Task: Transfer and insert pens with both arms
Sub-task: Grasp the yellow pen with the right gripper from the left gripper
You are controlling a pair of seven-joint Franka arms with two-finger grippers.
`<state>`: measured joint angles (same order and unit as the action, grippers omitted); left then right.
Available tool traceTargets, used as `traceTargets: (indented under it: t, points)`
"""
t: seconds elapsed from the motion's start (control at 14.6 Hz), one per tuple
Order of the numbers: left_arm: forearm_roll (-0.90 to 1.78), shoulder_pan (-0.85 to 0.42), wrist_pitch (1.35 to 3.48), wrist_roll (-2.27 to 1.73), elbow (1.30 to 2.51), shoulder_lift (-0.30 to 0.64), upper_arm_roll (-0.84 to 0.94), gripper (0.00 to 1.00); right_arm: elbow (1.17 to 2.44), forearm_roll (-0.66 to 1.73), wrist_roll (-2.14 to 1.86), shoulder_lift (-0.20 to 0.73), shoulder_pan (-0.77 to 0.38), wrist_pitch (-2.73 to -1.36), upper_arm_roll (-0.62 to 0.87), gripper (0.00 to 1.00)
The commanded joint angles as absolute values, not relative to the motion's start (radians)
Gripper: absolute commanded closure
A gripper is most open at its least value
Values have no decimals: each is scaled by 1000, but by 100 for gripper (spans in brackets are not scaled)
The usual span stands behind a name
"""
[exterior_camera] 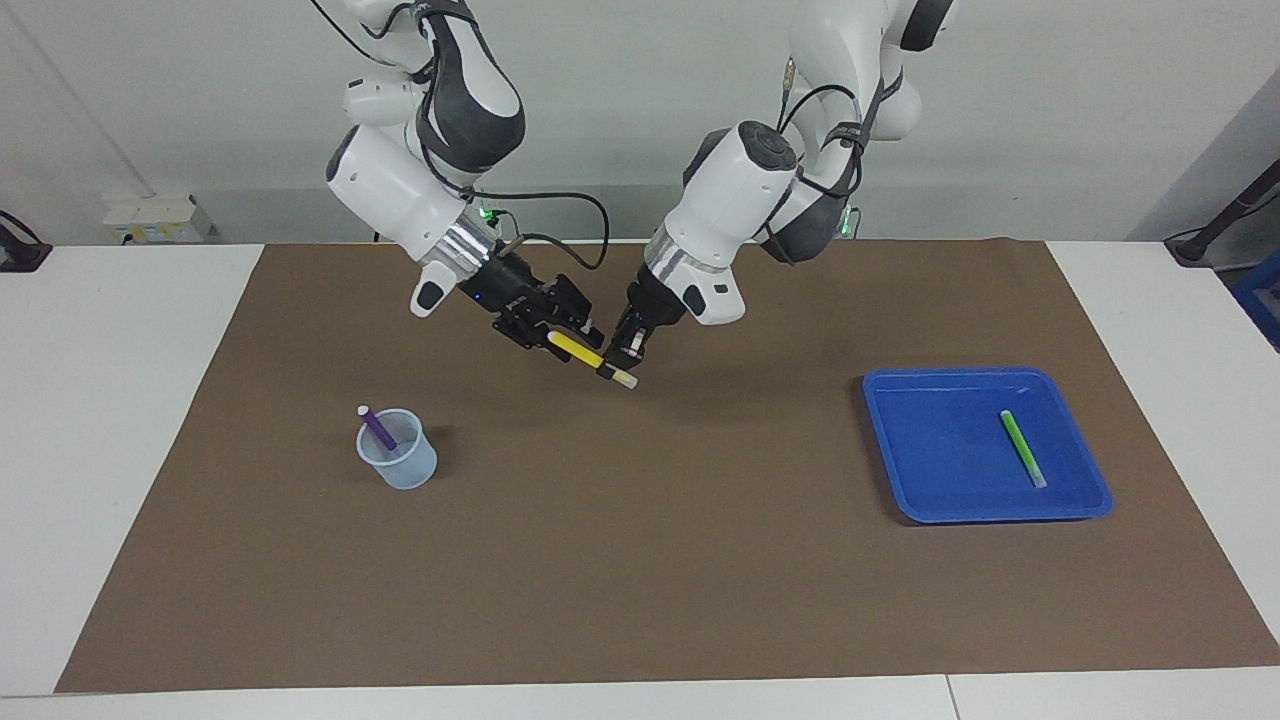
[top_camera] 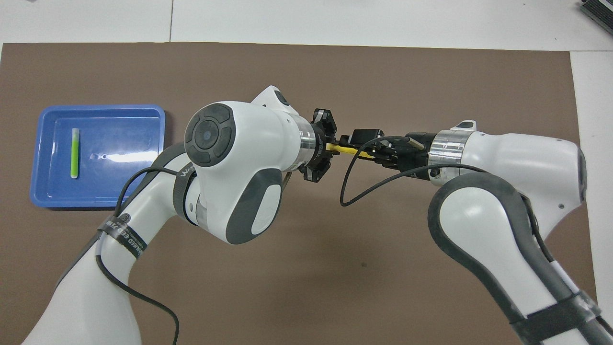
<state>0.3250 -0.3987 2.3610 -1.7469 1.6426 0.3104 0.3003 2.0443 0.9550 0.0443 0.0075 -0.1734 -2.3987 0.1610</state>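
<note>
While both arms meet above the middle of the brown mat point(exterior_camera: 650, 560), the yellow pen point(exterior_camera: 590, 358) hangs in the air between the two grippers, tilted, its whitish end lowest and pointing toward the left arm's end of the table. Left gripper point(exterior_camera: 628, 358) comes down from above and has its fingers closed on the pen close to that whitish end. Right gripper point(exterior_camera: 562, 330) sits at the pen's other end, the yellow tip lying right at its fingers; whether those fingers are pinching it or standing just off it I cannot tell. From overhead only a short yellow stretch of the pen point(top_camera: 346, 150) shows between the left gripper point(top_camera: 330, 146) and the right gripper point(top_camera: 366, 151). Purple pen point(exterior_camera: 378, 428) stands leaning in the clear cup point(exterior_camera: 398, 465) toward the right arm's end. Green pen point(exterior_camera: 1023, 448) lies flat in the blue tray point(exterior_camera: 900, 480), well apart from both grippers.
</note>
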Motion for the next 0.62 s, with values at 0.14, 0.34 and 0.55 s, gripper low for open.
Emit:
traceTargets:
  t: [0.14,0.34,0.55]
  points:
    - [341,-422,2373,-1756,1654,298,288,100,2052,969,-32,-5,-156,-2378,158,49]
    - [337,-423,2373,-1755,1654,298,288,100,2051,959,-38,-5,-137,-2362,158,53]
    - [337,-422,2375,-1755,1654,298,288,100,2051,959,-63,-6,-118,-2342,158,59]
